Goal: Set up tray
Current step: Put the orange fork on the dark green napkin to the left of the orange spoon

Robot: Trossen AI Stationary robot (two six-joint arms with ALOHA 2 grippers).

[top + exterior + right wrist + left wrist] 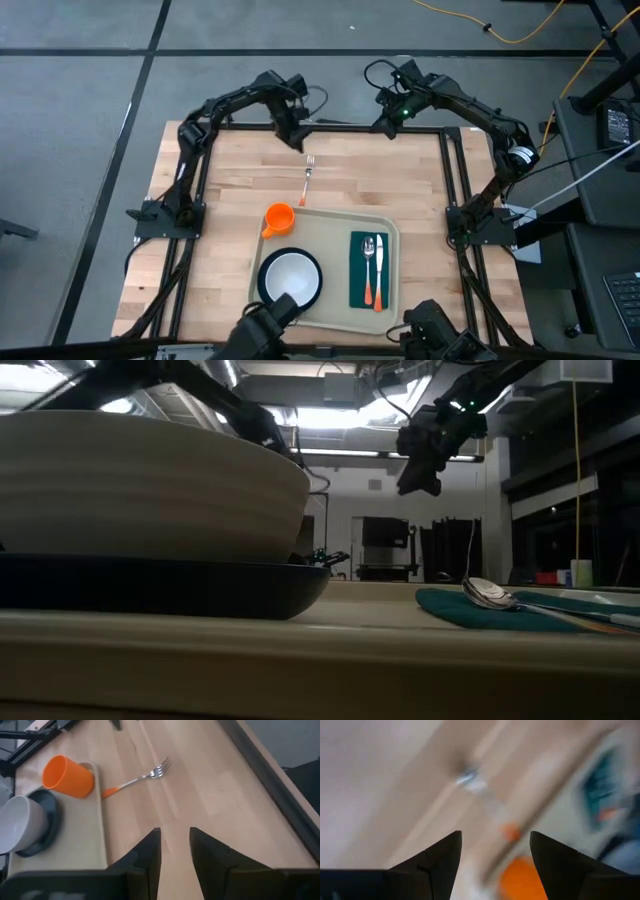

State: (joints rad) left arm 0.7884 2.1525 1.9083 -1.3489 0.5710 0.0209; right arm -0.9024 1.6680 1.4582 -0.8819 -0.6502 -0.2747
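The beige tray [335, 225] lies at the table's near middle. On it are an orange cup [278, 218] at its far-left corner, a white bowl [291, 275] on a dark plate, and a green napkin [356, 270] carrying a spoon and an orange-handled knife. A fork [308, 180] with an orange handle lies flat on the bare wood just beyond the tray's far edge. My left gripper [297, 140] hovers open above the fork's tine end, its view blurred [495, 845]. My right gripper [385, 120] hangs over the far edge, its fingers [175, 845] a narrow gap apart, holding nothing.
The black frame rails [455, 180] run along the table's left, right and far sides. In the low view the bowl [140, 480] and plate [150, 585] fill the left, and the spoon [490, 593] rests on the napkin [450, 605]. Bare wood lies left of the tray.
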